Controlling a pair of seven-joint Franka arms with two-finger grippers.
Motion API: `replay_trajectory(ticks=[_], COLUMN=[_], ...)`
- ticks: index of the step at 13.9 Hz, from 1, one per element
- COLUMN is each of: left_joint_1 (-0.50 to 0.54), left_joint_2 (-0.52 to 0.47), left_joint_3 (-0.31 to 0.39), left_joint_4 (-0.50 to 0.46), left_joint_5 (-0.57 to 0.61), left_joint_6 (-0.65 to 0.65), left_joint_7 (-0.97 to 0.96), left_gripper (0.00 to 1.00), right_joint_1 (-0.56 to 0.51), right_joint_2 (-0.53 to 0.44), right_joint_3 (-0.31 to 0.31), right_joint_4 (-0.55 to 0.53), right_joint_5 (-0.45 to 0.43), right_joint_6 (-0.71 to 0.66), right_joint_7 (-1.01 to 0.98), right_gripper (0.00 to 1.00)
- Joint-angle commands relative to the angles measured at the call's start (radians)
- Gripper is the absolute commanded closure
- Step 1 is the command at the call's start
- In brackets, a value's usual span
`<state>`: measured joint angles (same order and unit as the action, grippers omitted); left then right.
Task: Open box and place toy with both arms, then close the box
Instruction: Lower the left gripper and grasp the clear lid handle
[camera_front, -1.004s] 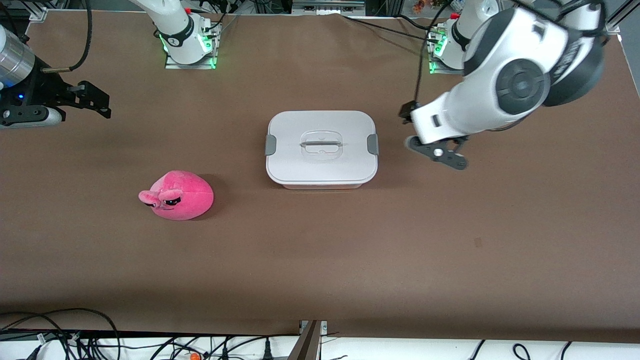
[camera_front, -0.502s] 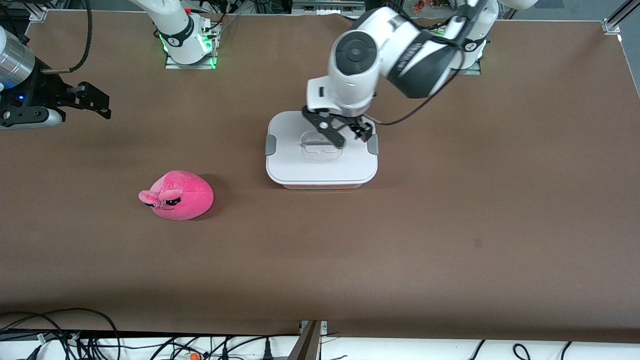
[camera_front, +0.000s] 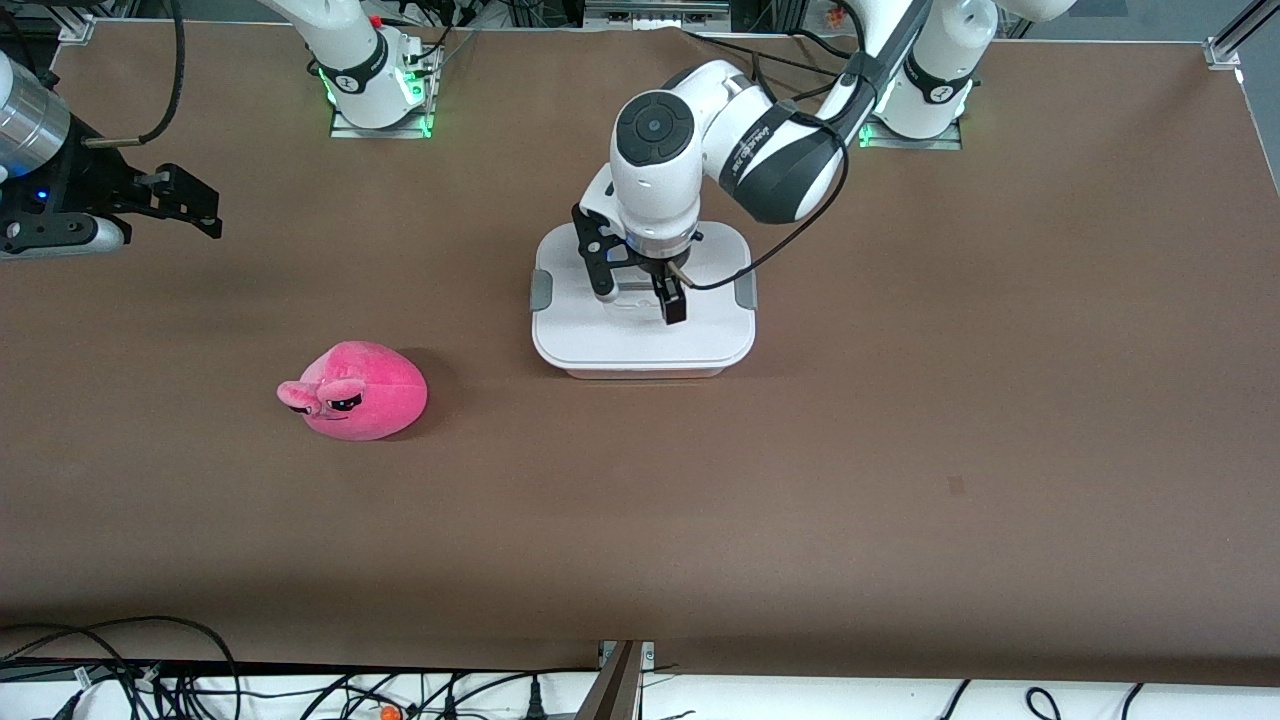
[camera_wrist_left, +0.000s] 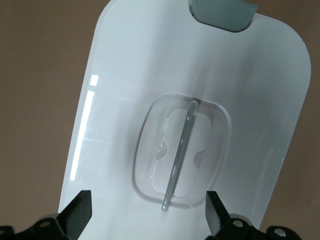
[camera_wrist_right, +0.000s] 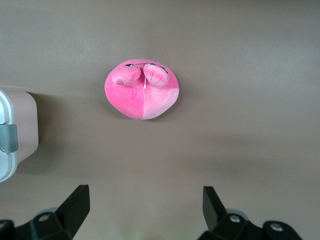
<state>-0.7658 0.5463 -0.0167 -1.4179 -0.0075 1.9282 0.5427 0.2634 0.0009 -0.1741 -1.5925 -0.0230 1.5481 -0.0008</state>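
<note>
The box (camera_front: 600, 340) stands shut in the middle of the table, its white lid (camera_wrist_left: 115, 90) held by a grey clip (camera_front: 541, 290) at each end. My left gripper (camera_front: 638, 292) hangs open just over the lid, its fingers either side of the clear recessed handle (camera_wrist_left: 179, 155), touching nothing. The pink plush toy (camera_front: 352, 390) lies on the table toward the right arm's end, nearer the front camera than the box. My right gripper (camera_front: 212, 212) waits open and empty at the right arm's end of the table; its wrist view shows the toy (camera_wrist_right: 142, 89) and one corner of the box (camera_wrist_right: 17, 132).
The brown table (camera_front: 800, 480) stretches wide around the box and the toy. Both arm bases (camera_front: 380, 90) with green lights stand along the table's edge farthest from the front camera. Cables (camera_front: 200, 690) lie off the edge nearest it.
My left arm has swung from the left arm's end of the table to above the box lid and turned its open gripper across the handle. The right arm has not moved.
</note>
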Motion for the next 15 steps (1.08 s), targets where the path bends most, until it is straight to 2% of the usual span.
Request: replay_trajectory(ticks=[1,7,8,9,12,13,15], left_joint_1=[-0.029,-0.047,-0.046,-0.047,-0.053,-0.056,-0.059], left_joint_2=[0.015,0.003,0.0,-0.005,-0.006,-0.006,-0.006], left_joint_3=[0.011,0.011,0.011,0.011,0.012,0.012,0.012], left_joint_4=[-0.016,-0.056,-0.056,-0.056,-0.056,-0.056,-0.055], left_joint_5=[0.026,0.027,0.027,0.026,0.026,0.026,0.027], left_joint_6=[0.023,0.038,0.037,0.035,0.034,0.034,0.032], left_joint_7=[0.071,0.147,0.158,0.16,0.161,0.161,0.163], left_gripper=[0.0,0.0,0.2,0.57,0.93,1.0,1.0], right_joint_1=[-0.001,-0.004,-0.004,-0.004,-0.004,-0.006,-0.009], right_joint_2=[0.002,0.002,0.002,0.002,0.002,0.004,0.01], right_joint_3=[0.004,0.004,0.002,0.004,0.002,0.002,0.001], right_joint_4=[0.017,0.016,0.016,0.016,0.014,0.014,0.014], right_joint_5=[-0.014,-0.014,-0.014,-0.014,-0.014,-0.012,-0.009], right_joint_6=[-0.003,-0.008,-0.008,-0.006,-0.006,-0.003,0.009], right_joint_7=[-0.004,-0.004,-0.004,-0.004,-0.002,-0.002,-0.002], right_gripper=[0.0,0.0,0.0,0.0,0.0,0.0,0.0])
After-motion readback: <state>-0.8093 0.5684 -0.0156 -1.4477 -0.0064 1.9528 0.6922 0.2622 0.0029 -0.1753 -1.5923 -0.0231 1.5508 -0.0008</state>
